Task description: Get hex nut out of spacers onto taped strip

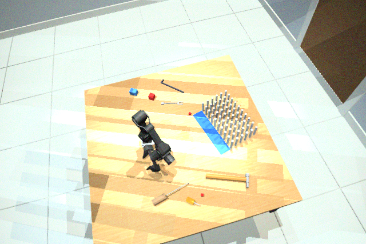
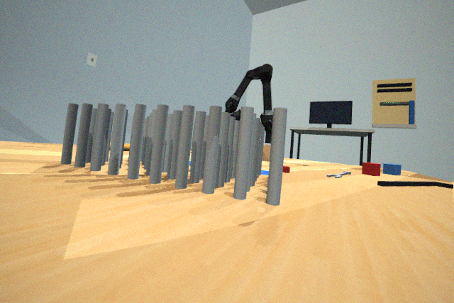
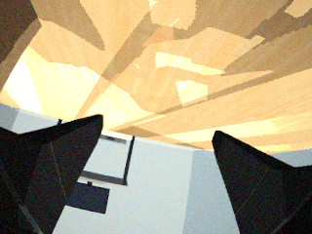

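The grey metal spacers (image 1: 202,106) (image 2: 277,156) stand upright in a dense field. The blue taped strip (image 1: 210,131) lies along their front, with nothing seen lying on it. I cannot make out the nut in any view. A black hex key (image 1: 172,87) (image 2: 406,184) with a short bent end lies on the table behind the small silver wrench (image 1: 172,103) (image 2: 339,174). A wooden-handled screwdriver (image 1: 159,199), a short yellow screwdriver (image 1: 190,200) and a hammer (image 1: 226,177) lie on the opposite side. My gripper (image 1: 146,163) (image 3: 160,129) is open and empty, above the table, away from the spacers.
A blue block (image 1: 133,91) (image 2: 391,169) and a red block (image 1: 151,96) (image 2: 371,168) lie near the wrench. One tiny red cube (image 1: 189,114) lies near the strip's far end, another tiny red cube (image 1: 202,195) near the yellow screwdriver.
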Robot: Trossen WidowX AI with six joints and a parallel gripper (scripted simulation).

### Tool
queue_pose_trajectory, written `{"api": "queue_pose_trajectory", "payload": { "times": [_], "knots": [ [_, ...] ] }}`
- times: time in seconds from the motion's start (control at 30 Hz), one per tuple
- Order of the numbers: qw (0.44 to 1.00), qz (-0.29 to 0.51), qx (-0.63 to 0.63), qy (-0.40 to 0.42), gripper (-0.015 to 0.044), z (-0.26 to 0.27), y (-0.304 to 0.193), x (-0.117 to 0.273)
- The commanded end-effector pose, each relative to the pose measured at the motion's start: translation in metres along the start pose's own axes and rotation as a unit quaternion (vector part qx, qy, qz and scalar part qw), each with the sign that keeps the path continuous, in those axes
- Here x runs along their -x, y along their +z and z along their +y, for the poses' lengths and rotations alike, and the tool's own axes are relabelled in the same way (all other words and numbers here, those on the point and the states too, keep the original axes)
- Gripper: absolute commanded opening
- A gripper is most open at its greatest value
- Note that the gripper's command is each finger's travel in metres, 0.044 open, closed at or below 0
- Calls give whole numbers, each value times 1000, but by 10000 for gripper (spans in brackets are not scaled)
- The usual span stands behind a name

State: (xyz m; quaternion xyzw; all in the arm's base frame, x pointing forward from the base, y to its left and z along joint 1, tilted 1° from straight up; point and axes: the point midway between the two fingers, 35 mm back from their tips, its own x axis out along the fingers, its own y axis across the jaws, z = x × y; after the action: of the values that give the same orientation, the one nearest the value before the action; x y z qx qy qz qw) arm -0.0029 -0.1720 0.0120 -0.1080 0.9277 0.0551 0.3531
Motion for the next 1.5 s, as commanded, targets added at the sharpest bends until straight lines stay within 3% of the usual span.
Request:
{"api": "queue_pose_trajectory", "payload": {
  "times": [0.0, 0.23, 0.67, 0.9, 1.13, 1.33, 1.47],
  "knots": [
    [1000, -2, -1, -1, 426, -1, 1, 0],
    [995, -72, -58, -46, 440, -20, 31, 17],
    [922, -334, -160, -110, 440, -53, 133, 92],
    [795, -567, -197, -86, 440, -61, 204, 188],
    [643, -753, -139, -6, 440, -28, 240, 298],
    [519, -850, -29, 85, 440, 29, 241, 377],
    [506, -857, -13, 96, 440, 37, 239, 385]
  ]
}}
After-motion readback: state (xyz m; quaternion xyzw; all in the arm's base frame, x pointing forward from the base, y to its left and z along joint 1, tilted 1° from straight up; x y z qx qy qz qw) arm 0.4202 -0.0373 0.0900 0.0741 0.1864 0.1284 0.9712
